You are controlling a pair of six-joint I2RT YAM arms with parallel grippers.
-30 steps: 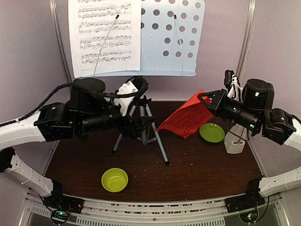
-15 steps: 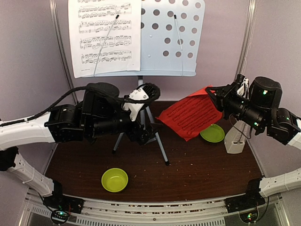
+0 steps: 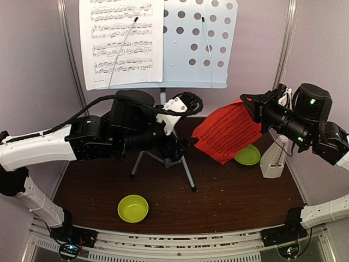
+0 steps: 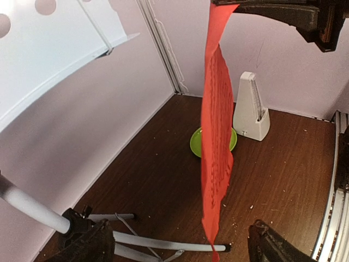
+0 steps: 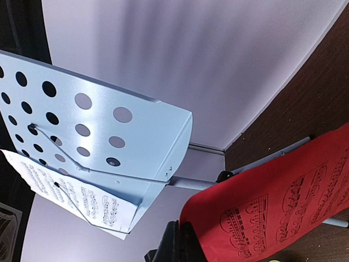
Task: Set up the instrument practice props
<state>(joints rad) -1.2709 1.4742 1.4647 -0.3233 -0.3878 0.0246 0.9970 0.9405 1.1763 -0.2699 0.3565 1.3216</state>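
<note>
One red page (image 3: 228,131) dangling near tabletop's far right corner, right hand (image 3: 245,103) pinching top; left hand (image 4: 180,246) spread. Best be lifting level onto music stand's (image 3: 200,54) bare half.

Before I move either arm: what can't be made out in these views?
Top external: the pale perforated-metal music stand and white sheet-music page, cut off by the top edge.
Left wrist: the lime-green flat plate's middle, covered by the red sheet-music page.
Right wrist: the right gripper's fingers, cut off at the bottom edge.
</note>
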